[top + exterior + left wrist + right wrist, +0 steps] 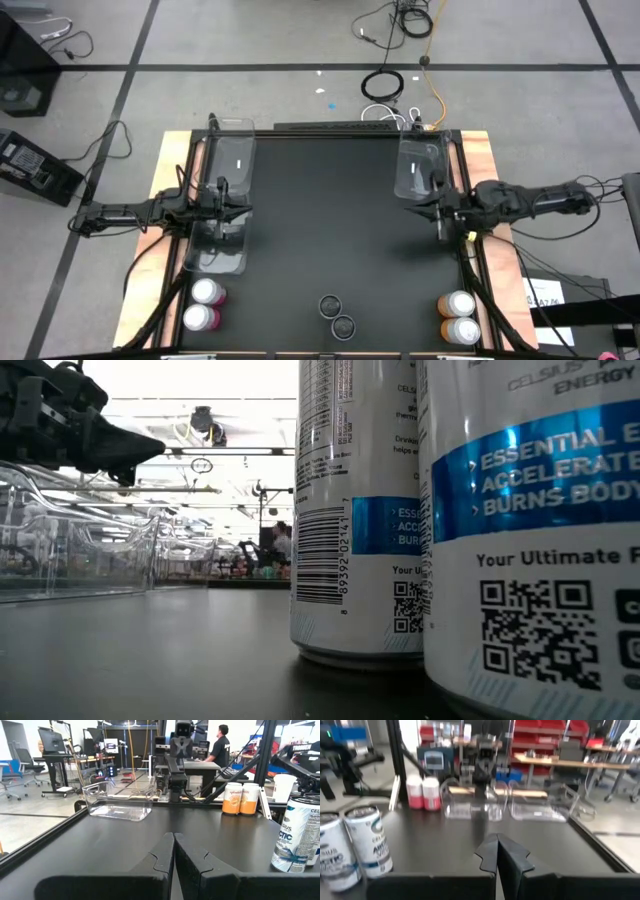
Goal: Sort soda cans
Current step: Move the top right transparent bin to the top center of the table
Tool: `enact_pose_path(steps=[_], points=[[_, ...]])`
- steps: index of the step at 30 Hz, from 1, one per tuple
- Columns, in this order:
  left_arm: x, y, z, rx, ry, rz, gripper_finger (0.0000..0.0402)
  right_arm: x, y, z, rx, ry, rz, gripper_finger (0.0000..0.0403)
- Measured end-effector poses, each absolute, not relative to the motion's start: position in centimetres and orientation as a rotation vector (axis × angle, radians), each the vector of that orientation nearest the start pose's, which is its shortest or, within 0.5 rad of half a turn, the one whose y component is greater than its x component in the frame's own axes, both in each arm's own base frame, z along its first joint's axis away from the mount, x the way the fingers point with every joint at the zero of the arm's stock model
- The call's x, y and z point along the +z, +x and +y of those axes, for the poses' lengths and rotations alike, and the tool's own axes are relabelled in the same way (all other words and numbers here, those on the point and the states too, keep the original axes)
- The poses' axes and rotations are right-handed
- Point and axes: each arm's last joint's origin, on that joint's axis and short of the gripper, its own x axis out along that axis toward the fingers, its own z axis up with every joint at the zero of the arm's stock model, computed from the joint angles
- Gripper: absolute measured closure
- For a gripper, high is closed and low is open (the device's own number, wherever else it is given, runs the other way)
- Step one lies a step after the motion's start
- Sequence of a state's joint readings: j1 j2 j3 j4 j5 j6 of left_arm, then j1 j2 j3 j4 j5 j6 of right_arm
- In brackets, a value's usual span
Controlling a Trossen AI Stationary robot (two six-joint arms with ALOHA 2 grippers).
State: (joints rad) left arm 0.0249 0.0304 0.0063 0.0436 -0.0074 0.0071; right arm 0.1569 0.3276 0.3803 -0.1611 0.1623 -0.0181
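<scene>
Clear bins [222, 200] left, [420, 165] right | soda cans [336, 315] front edge

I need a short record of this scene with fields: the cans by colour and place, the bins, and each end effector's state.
pink cans: two, near-left corner of table
orange cans: two, near-right corner
white cans: two, near edge, centre
clear bins: two bins on the left; right bin on the right; no cans inside
left end effector: shut, holding nothing, over the left bins
right end effector: shut, holding nothing, beside the right bin
</scene>
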Motion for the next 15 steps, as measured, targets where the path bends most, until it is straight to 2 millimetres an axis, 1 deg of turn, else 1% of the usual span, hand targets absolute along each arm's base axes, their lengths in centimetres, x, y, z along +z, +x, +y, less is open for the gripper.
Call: enact_pose_path(steps=[5, 9, 12, 15], points=[[16.7, 9.9, 0.3, 0.032, 0.007, -0.019, 0.0377, 26.9, 11.9, 1.4, -0.007, -0.041, 0.225, 0.0403], [16.7, 9.9, 0.3, 0.032, 0.007, -0.019, 0.0377, 28.4, 12.8, 1.5, -0.01, -0.021, 0.25, 0.0403], [16.7, 9.9, 0.3, 0.032, 0.007, -0.019, 0.0377, 29.1, 13.4, 1.7, -0.008, -0.02, 0.264, 0.0403], [16.7, 9.9, 0.3, 0.032, 0.007, -0.018, 0.0377, 29.3, 14.0, 1.7, -0.034, 0.005, 0.313, 0.0403]])
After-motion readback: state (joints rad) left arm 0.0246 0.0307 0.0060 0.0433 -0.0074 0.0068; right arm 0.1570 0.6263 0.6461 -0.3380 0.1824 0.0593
